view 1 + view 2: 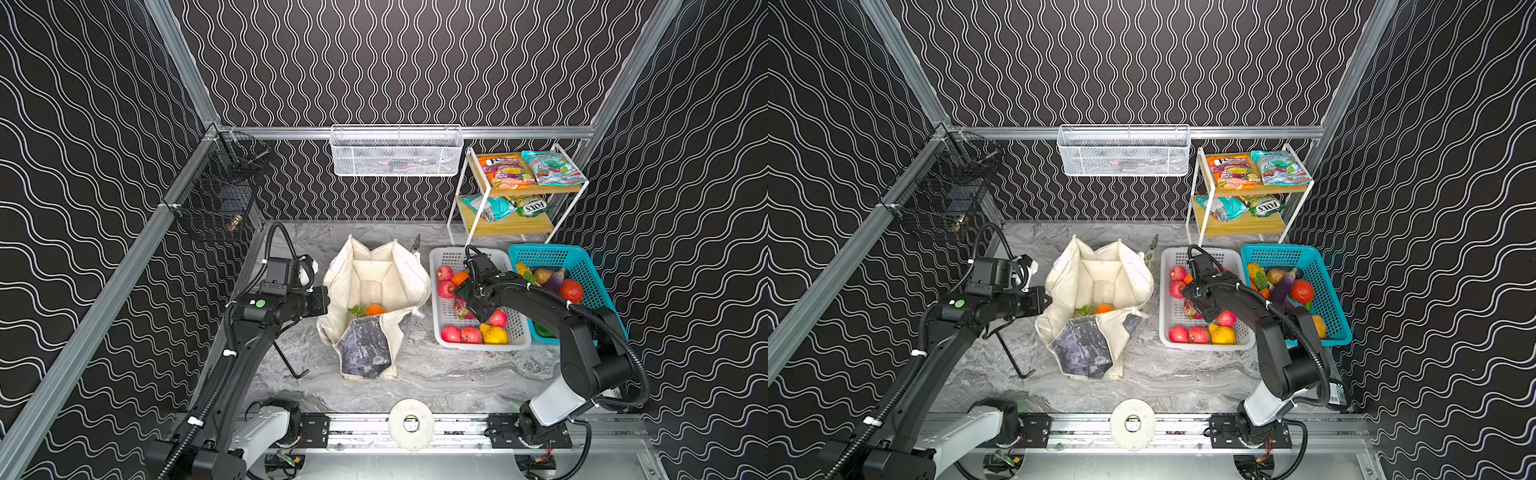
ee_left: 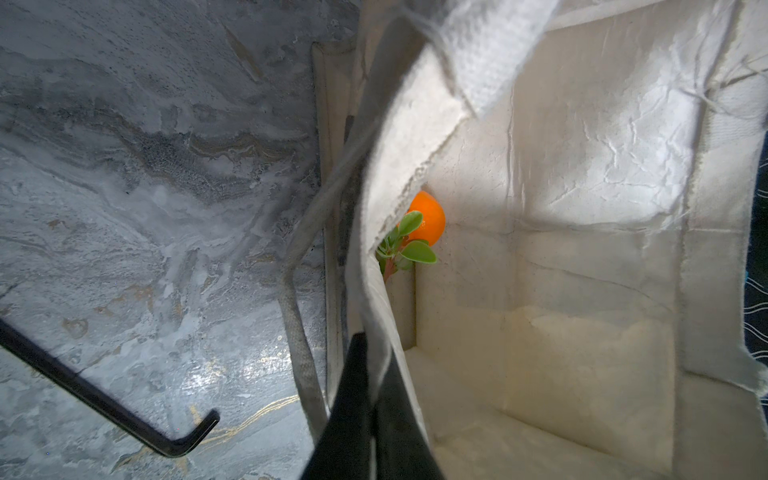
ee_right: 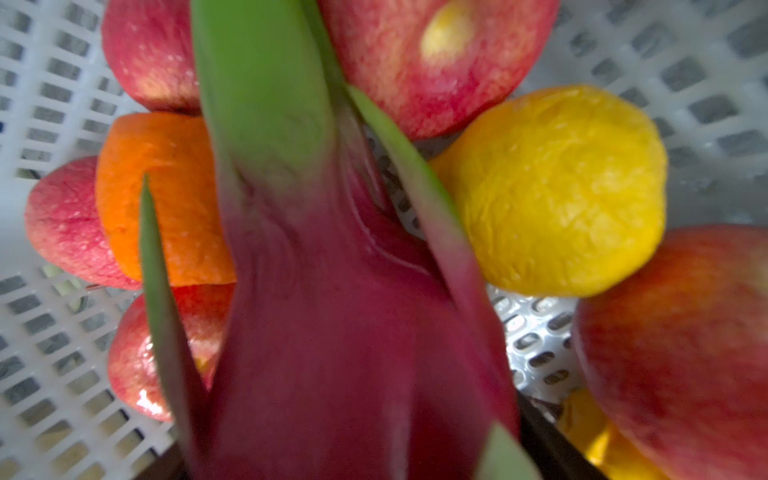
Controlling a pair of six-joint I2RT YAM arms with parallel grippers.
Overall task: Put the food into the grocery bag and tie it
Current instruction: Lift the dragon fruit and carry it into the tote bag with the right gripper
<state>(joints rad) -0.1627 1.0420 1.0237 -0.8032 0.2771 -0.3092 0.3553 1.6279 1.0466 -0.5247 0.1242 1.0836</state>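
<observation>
Right wrist view: the dragon fruit (image 3: 332,332) fills the frame directly ahead of the right gripper (image 1: 473,309), leafy tip pointing away from the wrist, inside the white basket (image 1: 440,332). The jaws are mostly hidden, so the grip cannot be confirmed. The grocery bag (image 1: 374,274) stands just left of the basket, its rim pinched by the left gripper (image 1: 326,301). Judgement: 1 short leftward carry, right arm nearer.
</observation>
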